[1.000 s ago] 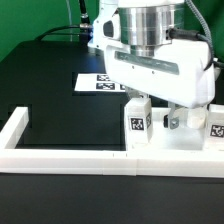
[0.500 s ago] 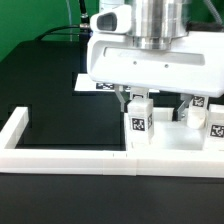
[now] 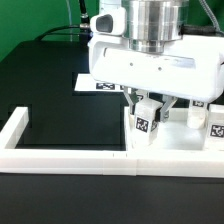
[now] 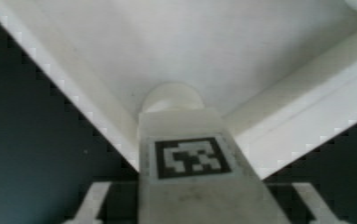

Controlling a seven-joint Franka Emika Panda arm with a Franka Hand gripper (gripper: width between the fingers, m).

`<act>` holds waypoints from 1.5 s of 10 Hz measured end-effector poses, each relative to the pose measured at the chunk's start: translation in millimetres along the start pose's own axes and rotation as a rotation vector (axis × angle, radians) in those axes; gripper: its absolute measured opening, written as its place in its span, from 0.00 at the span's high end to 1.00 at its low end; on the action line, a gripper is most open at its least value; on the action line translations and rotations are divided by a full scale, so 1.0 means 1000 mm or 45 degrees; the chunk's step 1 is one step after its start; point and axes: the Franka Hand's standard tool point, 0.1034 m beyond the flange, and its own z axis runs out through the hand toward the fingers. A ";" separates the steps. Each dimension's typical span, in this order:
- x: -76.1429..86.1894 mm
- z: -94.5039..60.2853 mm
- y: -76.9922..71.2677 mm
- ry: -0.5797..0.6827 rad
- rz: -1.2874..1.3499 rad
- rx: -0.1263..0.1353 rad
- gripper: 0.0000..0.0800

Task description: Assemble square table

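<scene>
Table surface (image 3: pixel 50 90): black, matte, flat; spreads across the exterior view's left and middle.
Border wall (image 3: pixel 60 157): long, low, white, square-edged; runs along the near side, with a short arm turning back at the exterior view's left.
Tabletop slab (image 4: pixel 246 60): white, smooth plastic; fills most of the wrist view as a broad pale plane with angled edges.
Marker board (image 3: pixel 100 84): thin, flat, white sheet with black-and-white tags; lies on the table behind the arm, partly hidden.
Gripper (image 3: pixel 150 103): bulky white housing under a metallic cylinder; fingers reach down on either side of the leg and appear closed against it, firm hold not certain.
Leg (image 3: pixel 144 122): short, blocky, white, rounded top in the wrist view, square tag on its face; stands slightly tilted just behind the border wall, between the fingers.
Second leg (image 3: pixel 214 130): similar white block with tag; at the exterior view's right edge, near the wall.
</scene>
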 end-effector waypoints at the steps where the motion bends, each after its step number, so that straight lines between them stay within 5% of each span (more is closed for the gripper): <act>1: 0.000 0.000 0.000 -0.001 0.059 0.000 0.63; 4: 0.000 0.002 0.001 -0.010 0.616 0.026 0.63; 6: 0.005 0.002 0.010 -0.065 0.983 0.156 0.63; 7: 0.005 0.002 0.011 -0.091 1.061 0.181 0.63; 8: 0.004 0.002 0.010 -0.088 1.028 0.177 0.63; 10: 0.004 0.003 0.010 -0.086 1.010 0.176 0.32; 11: 0.002 0.002 0.007 -0.045 0.784 0.149 0.22; 13: -0.001 0.000 0.001 -0.004 0.288 0.106 0.19; 15: 0.001 0.000 0.002 0.007 0.136 0.106 0.19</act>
